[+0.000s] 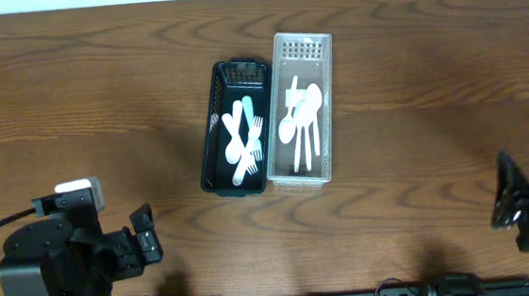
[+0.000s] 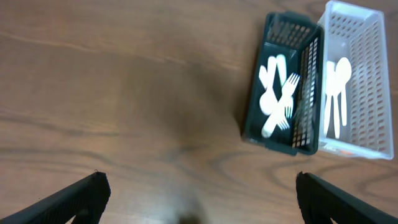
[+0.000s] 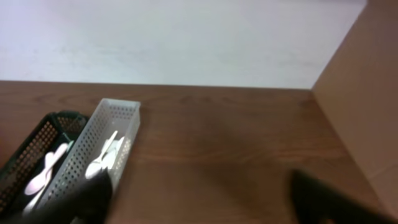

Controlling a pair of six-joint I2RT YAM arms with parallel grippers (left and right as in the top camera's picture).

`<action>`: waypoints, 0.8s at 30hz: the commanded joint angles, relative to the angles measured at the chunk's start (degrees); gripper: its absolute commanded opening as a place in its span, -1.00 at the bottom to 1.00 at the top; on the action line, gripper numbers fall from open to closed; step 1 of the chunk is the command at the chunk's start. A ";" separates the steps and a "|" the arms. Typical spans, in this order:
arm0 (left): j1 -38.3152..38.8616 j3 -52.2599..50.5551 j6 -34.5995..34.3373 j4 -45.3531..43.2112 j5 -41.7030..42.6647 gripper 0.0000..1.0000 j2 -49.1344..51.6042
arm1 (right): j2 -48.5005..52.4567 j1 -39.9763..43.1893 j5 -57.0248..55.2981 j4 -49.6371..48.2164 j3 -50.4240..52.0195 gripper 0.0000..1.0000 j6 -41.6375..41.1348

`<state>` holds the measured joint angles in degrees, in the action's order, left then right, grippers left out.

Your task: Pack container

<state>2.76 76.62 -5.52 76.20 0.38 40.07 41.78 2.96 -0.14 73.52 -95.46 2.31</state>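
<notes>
A dark green slotted basket (image 1: 210, 133) holds white plastic forks and spoons (image 1: 243, 140). Touching its right side, a clear white slotted basket (image 1: 325, 105) holds white spoons (image 1: 300, 117). Both baskets show in the left wrist view, dark basket (image 2: 252, 124) and white basket (image 2: 373, 93), and in the right wrist view, dark basket (image 3: 28, 149) and white basket (image 3: 102, 134). My left gripper (image 2: 199, 198) is open and empty over bare table at the front left. My right gripper (image 3: 202, 196) is open and empty at the front right.
The wooden table (image 1: 410, 80) surrounds the baskets. A pale wall (image 3: 186, 37) runs behind the table's far edge, and a tan panel (image 3: 367, 93) stands at the right side. My arm bases sit at the front edge.
</notes>
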 commanded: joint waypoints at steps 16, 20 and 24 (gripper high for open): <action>-0.24 0.33 0.59 0.28 -1.09 0.96 0.26 | -2.51 -0.35 -1.77 8.87 0.44 0.98 0.13; -0.24 0.33 0.59 0.28 -1.09 0.96 0.26 | -2.51 -0.35 -1.79 12.33 0.44 0.98 0.13; -0.24 0.33 0.59 0.31 -1.09 0.96 0.26 | -2.51 -0.35 -1.77 15.98 0.44 0.98 0.13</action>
<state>2.76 76.62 -5.52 76.44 -0.03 40.12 39.20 2.96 -1.34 88.33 -95.15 2.24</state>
